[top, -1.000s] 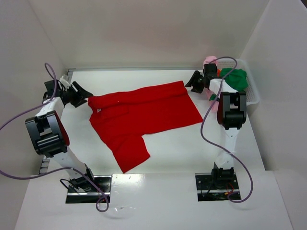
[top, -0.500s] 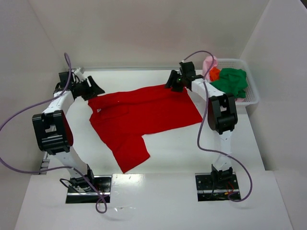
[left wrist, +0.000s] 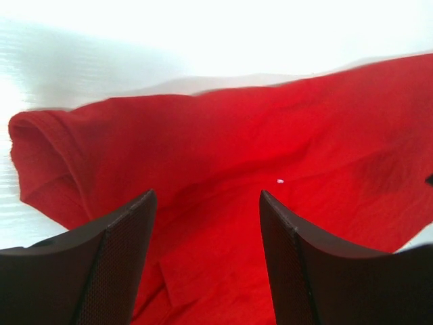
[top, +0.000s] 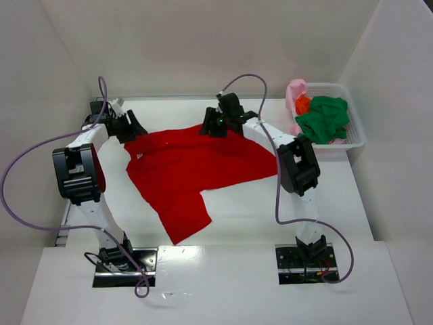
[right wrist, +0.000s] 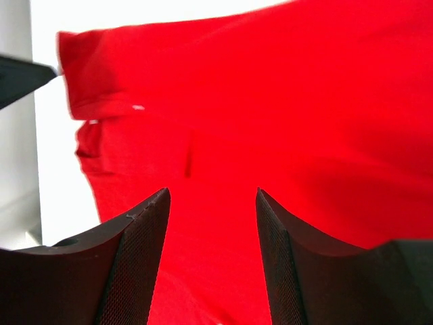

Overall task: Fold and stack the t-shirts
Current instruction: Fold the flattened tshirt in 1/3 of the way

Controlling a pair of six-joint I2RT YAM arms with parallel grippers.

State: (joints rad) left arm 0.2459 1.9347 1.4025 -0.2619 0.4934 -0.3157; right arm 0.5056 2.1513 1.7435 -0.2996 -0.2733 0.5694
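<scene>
Surface: white, walled on three sides.
Red t-shirt: spread flat, centre-left.
Left fingers: wide, empty, over its far-left corner.
Right fingers: wide, empty, over its far edge.
Other t-shirts: heaped in basket, far right.

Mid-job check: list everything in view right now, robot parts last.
red t-shirt: one, bright red, spread out mid-table
green t-shirt: one, dark green, bunched in basket
pink t-shirt: one, pale pink, basket's far-left corner
orange t-shirt: one, orange, between pink and green
basket: one, white, table's far-right corner
table: one, white, under everything
cables: two, purple, one per arm
left gripper: one, black, jaws open at red t-shirt's far-left corner
right gripper: one, black, jaws open at red t-shirt's far edge
</scene>
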